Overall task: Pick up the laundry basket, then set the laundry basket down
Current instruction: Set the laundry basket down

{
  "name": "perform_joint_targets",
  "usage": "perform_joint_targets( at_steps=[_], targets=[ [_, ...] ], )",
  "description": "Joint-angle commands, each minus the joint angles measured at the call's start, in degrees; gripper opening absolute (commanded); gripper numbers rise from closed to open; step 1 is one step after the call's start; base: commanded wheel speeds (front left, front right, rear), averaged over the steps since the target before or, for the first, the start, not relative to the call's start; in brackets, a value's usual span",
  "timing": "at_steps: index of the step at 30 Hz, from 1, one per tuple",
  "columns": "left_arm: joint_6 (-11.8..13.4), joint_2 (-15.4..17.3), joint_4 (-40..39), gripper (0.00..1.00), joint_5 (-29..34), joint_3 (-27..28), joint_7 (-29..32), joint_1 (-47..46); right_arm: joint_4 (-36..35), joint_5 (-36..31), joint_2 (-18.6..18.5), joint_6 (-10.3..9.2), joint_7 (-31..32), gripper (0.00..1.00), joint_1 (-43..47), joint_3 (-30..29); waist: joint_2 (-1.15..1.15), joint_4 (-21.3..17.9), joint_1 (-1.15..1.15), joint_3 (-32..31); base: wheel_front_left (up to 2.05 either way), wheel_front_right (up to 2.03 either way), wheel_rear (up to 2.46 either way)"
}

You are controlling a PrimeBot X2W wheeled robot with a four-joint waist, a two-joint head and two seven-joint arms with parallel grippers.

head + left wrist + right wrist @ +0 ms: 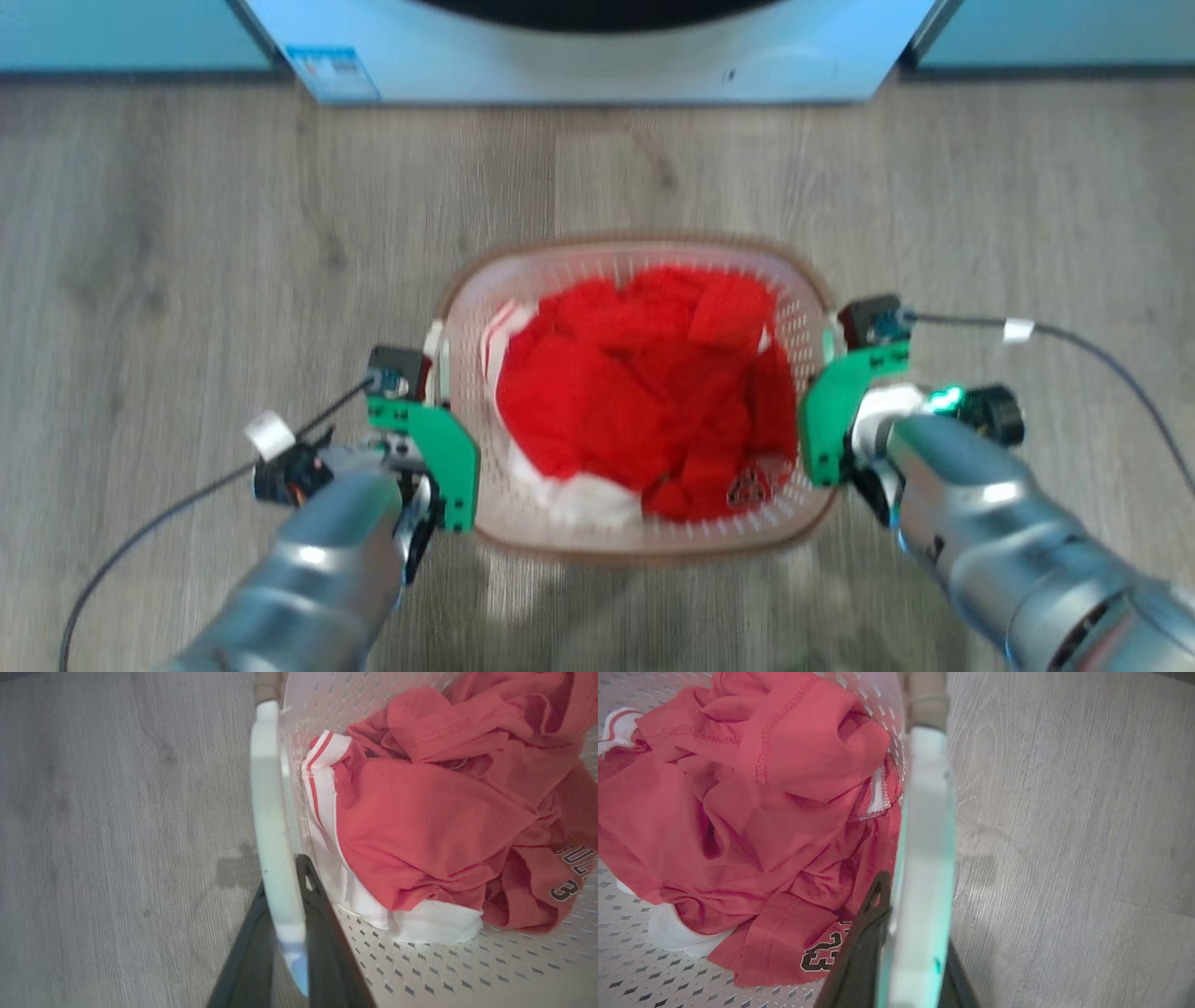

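White basket (644,544) between left hand (282,879), right hand (915,905)

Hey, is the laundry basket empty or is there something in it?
Not empty: crumpled red and white clothes lie inside the basket.

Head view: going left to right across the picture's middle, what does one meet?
White tag on left cable → left claw → left wall of brown-rimmed white perforated plastic laundry basket → crumpled red-and-white fabric garment → right claw → white tag on right cable.
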Motion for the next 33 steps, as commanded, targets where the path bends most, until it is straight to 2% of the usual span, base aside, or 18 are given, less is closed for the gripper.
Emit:
perform_joint_targets(
  at_steps=[1, 8, 11, 20, 33],
  targets=[
    [0.8, 1.6, -0.6, 0.00, 0.3, 0.4, -1.3, -3.9, -0.2, -1.7, 0.2, 0.17, -1.5, 0.00, -2.1, 0.4, 0.00, 1.1, 0.00, 6.5, 0.00, 0.00, 0.00],
    [1.5, 1.6, -1.5, 0.00, 0.1, 0.0, -2.8, -9.6, 0.7, -3.9, 0.2, 0.17, -3.1, 0.00, -8.1, -1.1, 0.00, 2.2, 0.00, 14.8, 0.00, 0.00, 0.00],
    [1.7, 1.6, -1.7, 0.00, -0.1, -0.1, -3.2, -10.9, 0.8, -4.7, 0.2, 0.17, -3.3, 0.00, -9.2, -1.7, 0.00, 2.4, 0.00, 16.6, 0.00, 0.00, 0.00],
    [2.4, 1.6, -1.6, 0.00, -0.4, -0.8, -5.1, -15.9, 0.8, -11.6, 0.1, 0.17, -3.3, 0.00, -11.8, -7.8, 0.00, 2.5, 0.00, 23.6, 0.00, 0.00, 0.00],
    [2.9, 1.6, -2.0, 0.00, -1.3, -2.2, -6.1, -19.3, 0.9, -19.8, 0.2, 0.17, -4.2, 0.00, -13.3, -15.1, 0.00, 2.2, 0.00, 29.3, 0.00, 0.00, 0.00]
  ],
)
